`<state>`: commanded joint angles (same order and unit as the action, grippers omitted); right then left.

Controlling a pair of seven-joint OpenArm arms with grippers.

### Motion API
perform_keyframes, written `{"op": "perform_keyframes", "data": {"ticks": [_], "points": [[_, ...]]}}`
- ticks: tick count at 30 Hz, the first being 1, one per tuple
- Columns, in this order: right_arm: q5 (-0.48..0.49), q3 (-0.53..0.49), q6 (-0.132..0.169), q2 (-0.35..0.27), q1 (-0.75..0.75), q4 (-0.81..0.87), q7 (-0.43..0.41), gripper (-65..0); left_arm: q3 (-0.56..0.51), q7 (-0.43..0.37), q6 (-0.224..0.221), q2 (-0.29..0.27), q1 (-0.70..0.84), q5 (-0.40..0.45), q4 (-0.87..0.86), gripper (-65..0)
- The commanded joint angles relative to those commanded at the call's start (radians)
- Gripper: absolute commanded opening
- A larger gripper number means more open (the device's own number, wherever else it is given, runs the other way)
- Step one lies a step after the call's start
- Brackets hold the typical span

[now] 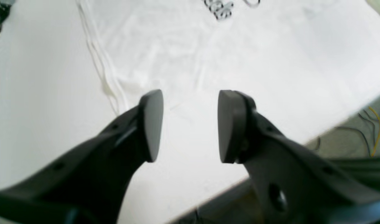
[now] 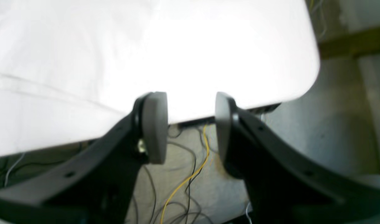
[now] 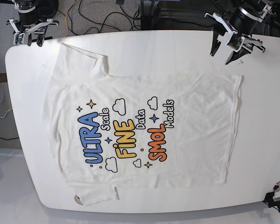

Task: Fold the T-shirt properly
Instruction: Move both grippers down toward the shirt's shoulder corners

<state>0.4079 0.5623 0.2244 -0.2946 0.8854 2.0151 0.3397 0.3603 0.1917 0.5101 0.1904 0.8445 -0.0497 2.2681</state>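
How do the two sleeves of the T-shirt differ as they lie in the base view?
The sleeve nearer the arms angles out to full view, whereas the sleeve at the far edge shows only as a short flap. The near sleeve looks larger than the far sleeve. Both are white and unprinted.

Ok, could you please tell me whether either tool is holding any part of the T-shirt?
Nothing is held: both the left tool and right tool are open, off the T-shirt.

T-shirt (image 3: 196,140) on table (image 3: 263,140), cables (image 3: 107,18) behind table
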Motion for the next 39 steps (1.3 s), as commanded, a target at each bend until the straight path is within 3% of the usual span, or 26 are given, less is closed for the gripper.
{"op": "perform_keyframes", "data": {"ticks": [3, 6, 9, 14, 15, 22, 32, 39], "points": [[0.067, 0.001, 0.060, -0.048, 0.003, 0.009, 0.006, -42.5, -0.007, 0.015, -0.009, 0.021, -0.042, 0.008, -0.021, -42.7], [0.100, 0.002, 0.107, -0.072, 0.000, 0.008, 0.011, -43.1, -0.025, 0.018, -0.013, 0.044, -0.076, 0.044, -0.045, -43.6], [0.099, -0.011, 0.133, -0.076, -0.011, 0.017, 0.016, -43.9, -0.063, 0.015, -0.014, 0.065, -0.105, 0.117, -0.049, -43.1], [0.081, -0.059, 0.133, -0.076, -0.024, 0.032, 0.026, -43.3, -0.148, 0.016, -0.034, 0.084, -0.146, 0.243, -0.045, -41.9], [0.102, -0.023, 0.139, -0.075, -0.022, 0.016, 0.011, -43.2, -0.077, 0.005, -0.031, 0.077, -0.124, 0.160, -0.050, -41.9], [0.100, -0.015, 0.136, -0.081, -0.089, -0.081, 0.008, -43.1, -0.076, 0.002, -0.027, 0.082, -0.129, 0.168, -0.055, -41.4], [0.111, -0.013, 0.145, -0.176, -0.160, -0.229, -0.001, -40.1, -0.076, 0.020, -0.028, 0.081, -0.122, 0.173, -0.054, -41.4], [0.117, -0.006, 0.159, -0.193, -0.184, -0.302, 0.000, -40.2, -0.078, 0.045, -0.031, 0.080, -0.123, 0.174, -0.051, -41.6]]}}
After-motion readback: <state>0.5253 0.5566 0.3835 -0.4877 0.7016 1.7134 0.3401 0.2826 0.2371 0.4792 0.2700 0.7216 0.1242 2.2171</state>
